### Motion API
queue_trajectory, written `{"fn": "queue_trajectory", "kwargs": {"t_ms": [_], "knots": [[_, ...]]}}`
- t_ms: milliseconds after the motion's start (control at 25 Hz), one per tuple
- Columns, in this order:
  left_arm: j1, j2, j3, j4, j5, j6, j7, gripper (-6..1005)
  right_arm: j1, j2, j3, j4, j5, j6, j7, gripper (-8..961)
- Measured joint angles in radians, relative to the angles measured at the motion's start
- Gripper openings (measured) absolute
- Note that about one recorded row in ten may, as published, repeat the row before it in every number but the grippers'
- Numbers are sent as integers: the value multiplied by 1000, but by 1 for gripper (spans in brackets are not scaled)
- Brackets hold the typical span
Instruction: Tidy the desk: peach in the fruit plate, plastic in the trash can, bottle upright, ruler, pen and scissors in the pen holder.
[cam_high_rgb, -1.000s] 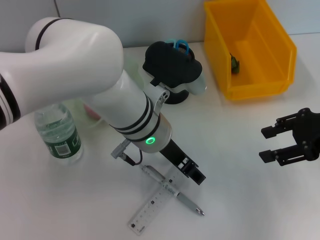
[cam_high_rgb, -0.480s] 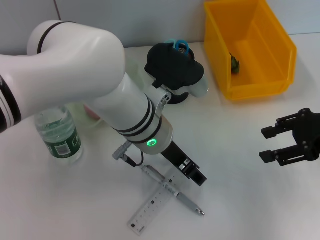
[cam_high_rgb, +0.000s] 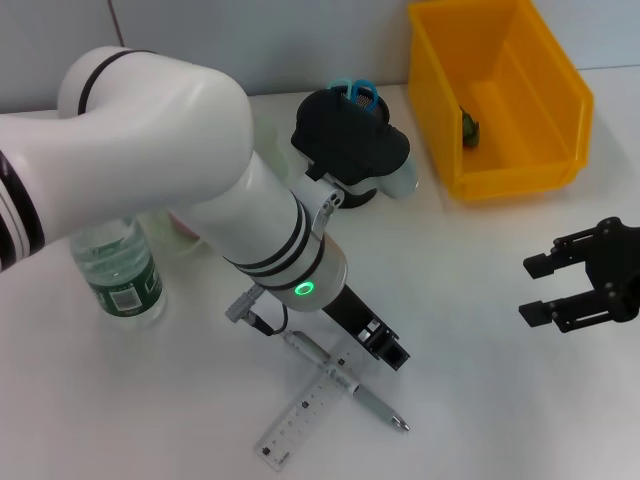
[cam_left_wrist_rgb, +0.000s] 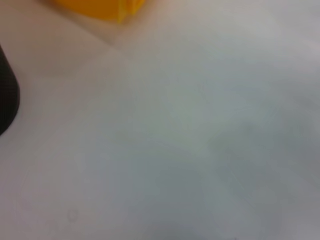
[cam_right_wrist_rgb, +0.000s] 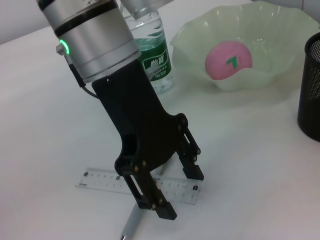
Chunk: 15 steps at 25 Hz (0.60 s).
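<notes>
My left gripper (cam_high_rgb: 390, 350) hangs open just over the clear ruler (cam_high_rgb: 300, 420) and the silver pen (cam_high_rgb: 345, 380), which cross each other near the table's front. From the right wrist its fingers (cam_right_wrist_rgb: 165, 211) sit on either side of the ruler (cam_right_wrist_rgb: 100, 180) with nothing held. The bottle (cam_high_rgb: 115, 270) stands upright at the left. The pink peach (cam_right_wrist_rgb: 229, 60) lies in the pale green fruit plate (cam_right_wrist_rgb: 280, 30). Blue scissors handles (cam_high_rgb: 355, 90) stick out of the black mesh pen holder (cam_right_wrist_rgb: 310, 100). A small green piece (cam_high_rgb: 468, 128) lies in the yellow trash can (cam_high_rgb: 540, 170). My right gripper (cam_high_rgb: 540, 288) is parked open at the right.
The bulky white left arm (cam_high_rgb: 200, 170) hides most of the fruit plate and pen holder in the head view. The left wrist view shows only bare table, a corner of the yellow trash can (cam_left_wrist_rgb: 100, 7) and the edge of something black.
The left arm's wrist housing has turned slightly to the right. Its gripper stays over the ruler and pen, and the right arm has not moved.
</notes>
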Motion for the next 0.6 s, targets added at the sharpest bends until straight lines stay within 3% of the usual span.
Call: {"fn": "queue_trajectory", "kwargs": {"t_ms": [160,600], "knots": [[0,0,7,0,0,-6,0,691,0,0,0,-1,0,0,1,656],[0,0,12,8,1,-9,0,693,1,-1,0,-5,-1,-11,4,655]]}}
